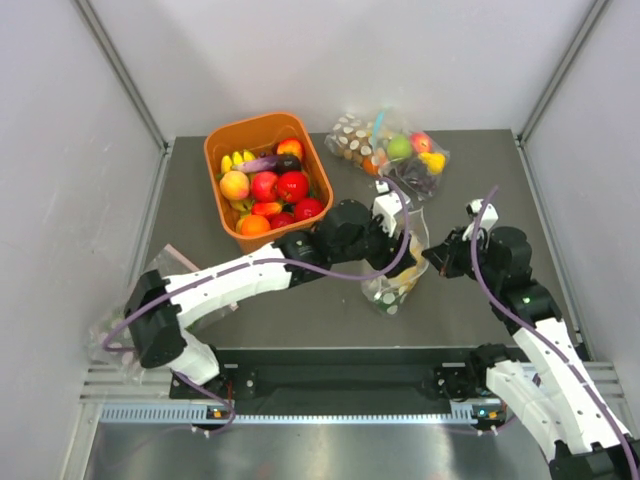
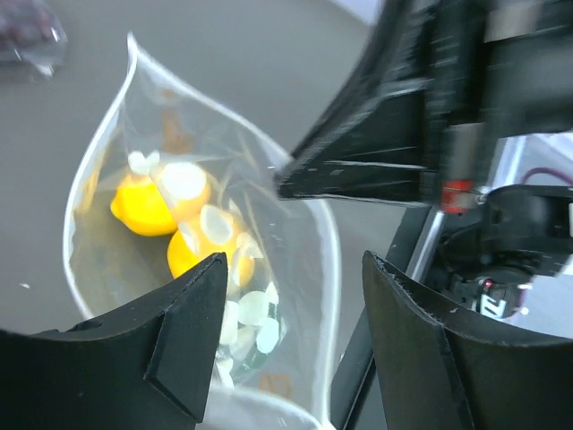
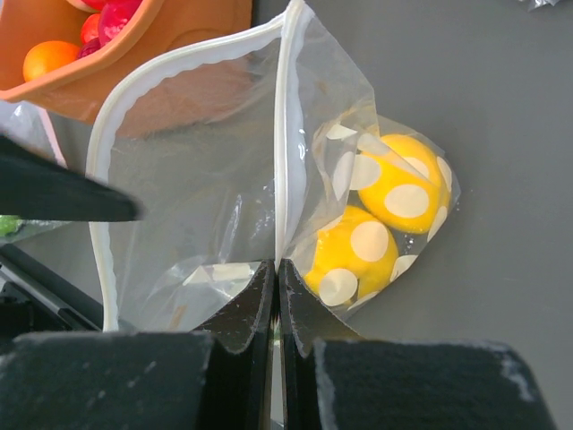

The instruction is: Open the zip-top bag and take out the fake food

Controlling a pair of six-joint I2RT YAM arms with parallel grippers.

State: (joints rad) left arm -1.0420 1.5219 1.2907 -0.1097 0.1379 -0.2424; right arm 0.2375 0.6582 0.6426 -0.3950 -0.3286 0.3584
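Basket (image 1: 250, 125) of fruit sits at 11 o'clock. Left gripper (image 2: 294, 269), jaws apart, hangs over the open mouth of the bag (image 3: 206, 179) at mid-table. Yellow fake food (image 3: 385, 215) lies inside. Right gripper (image 3: 277, 269), at the bag's 3 o'clock, pinches its rim. A second bag (image 1: 390, 150) lies at 1 o'clock.
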